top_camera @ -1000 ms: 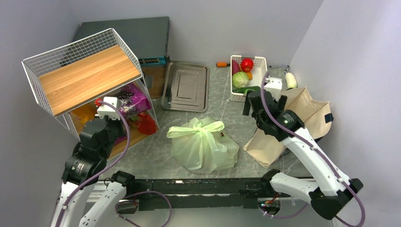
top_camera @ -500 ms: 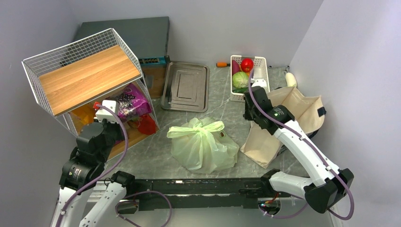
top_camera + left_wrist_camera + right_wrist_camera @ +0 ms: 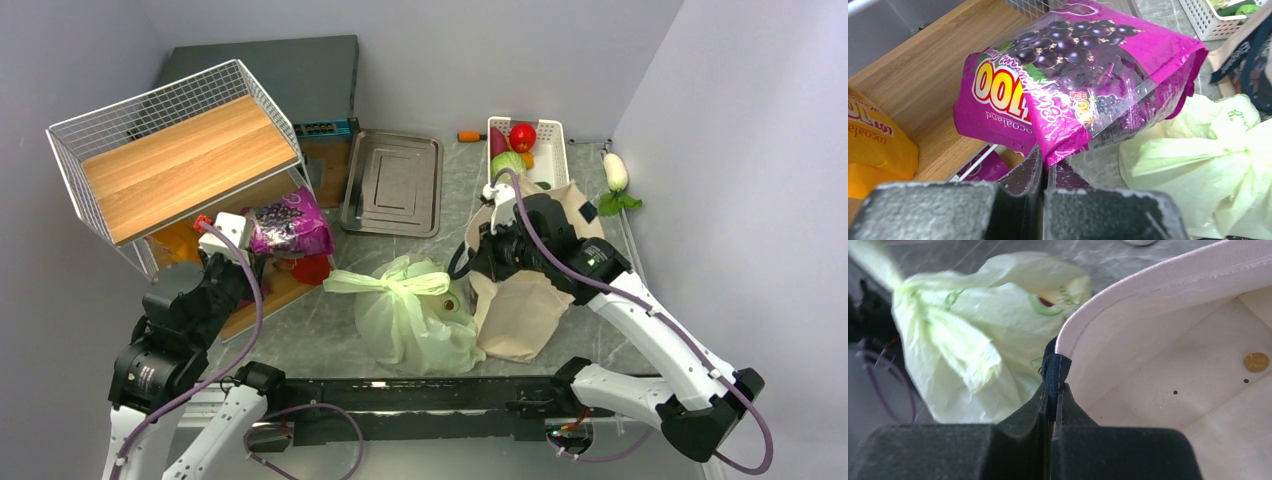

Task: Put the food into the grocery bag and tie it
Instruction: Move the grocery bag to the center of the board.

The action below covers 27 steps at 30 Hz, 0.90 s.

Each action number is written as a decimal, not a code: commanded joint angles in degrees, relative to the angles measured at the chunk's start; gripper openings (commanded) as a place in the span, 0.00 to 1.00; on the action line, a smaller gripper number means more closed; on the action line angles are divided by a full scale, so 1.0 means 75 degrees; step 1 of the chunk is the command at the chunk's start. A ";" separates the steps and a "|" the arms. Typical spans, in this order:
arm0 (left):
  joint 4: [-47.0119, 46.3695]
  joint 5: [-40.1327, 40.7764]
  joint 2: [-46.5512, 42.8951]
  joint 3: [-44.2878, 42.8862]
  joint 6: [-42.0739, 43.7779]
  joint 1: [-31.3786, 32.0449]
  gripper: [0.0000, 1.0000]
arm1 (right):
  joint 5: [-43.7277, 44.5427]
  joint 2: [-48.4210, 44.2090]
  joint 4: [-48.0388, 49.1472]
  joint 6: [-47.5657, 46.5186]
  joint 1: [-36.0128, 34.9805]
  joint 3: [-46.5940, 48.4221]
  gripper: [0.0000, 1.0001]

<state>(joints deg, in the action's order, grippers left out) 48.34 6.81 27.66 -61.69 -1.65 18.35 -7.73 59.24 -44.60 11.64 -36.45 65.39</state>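
The grocery bag (image 3: 415, 318) is a bulging pale-green plastic sack in the middle of the table, its handles knotted on top (image 3: 392, 284). The food is hidden; only a dark spot shows through the film. My right gripper (image 3: 476, 262) is shut on the dark handle (image 3: 1053, 371) at the rim of the beige canvas tote (image 3: 522, 298), which leans against the bag's right side. In the right wrist view the bag (image 3: 963, 340) sits left of the gripper (image 3: 1053, 396). My left gripper (image 3: 1045, 167) is shut on a corner of a magenta snack packet (image 3: 1083, 75), held up beside the rack (image 3: 292, 226).
A wire rack with a wooden shelf (image 3: 170, 160) stands at the left, with an orange packet (image 3: 873, 145) and a red item (image 3: 312, 268) under it. At the back are a metal tray (image 3: 392, 182), a white basket of vegetables (image 3: 545, 140) and a white radish (image 3: 614, 172).
My right gripper has shut on the tote's handle and swung left, dragging the tote against the grocery bag, which shifted left. My left arm has moved the magenta packet only slightly.
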 commanded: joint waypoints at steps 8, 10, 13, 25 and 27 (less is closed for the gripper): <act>-0.1002 -0.1596 0.0348 -0.0945 0.0005 -0.0009 0.00 | -0.0060 -0.0477 -0.0270 0.0065 -0.0902 0.0078 0.73; -0.1076 -0.1741 0.0416 -0.1045 -0.0039 -0.0009 0.00 | 0.0131 -0.0515 -0.0245 0.0136 -0.0903 0.0327 0.77; -0.1140 -0.1959 0.0563 -0.1288 -0.0156 -0.0009 0.00 | 0.0347 -0.0411 -0.0341 0.0207 -0.0909 0.0841 0.81; -0.1176 -0.3015 0.1267 -0.2765 -0.0627 -0.0009 0.00 | 0.1594 -0.0835 0.0269 0.0379 -0.0907 0.1896 0.83; -0.1368 -0.3323 0.1365 -0.2810 -0.0748 -0.0009 0.00 | 0.2380 -0.1056 0.0502 0.0520 -0.0906 0.1774 0.84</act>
<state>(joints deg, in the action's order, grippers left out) 50.13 -11.53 36.91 -78.94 -4.73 18.31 -0.78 54.83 -46.22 13.30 -43.18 77.95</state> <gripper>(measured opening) 0.032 0.832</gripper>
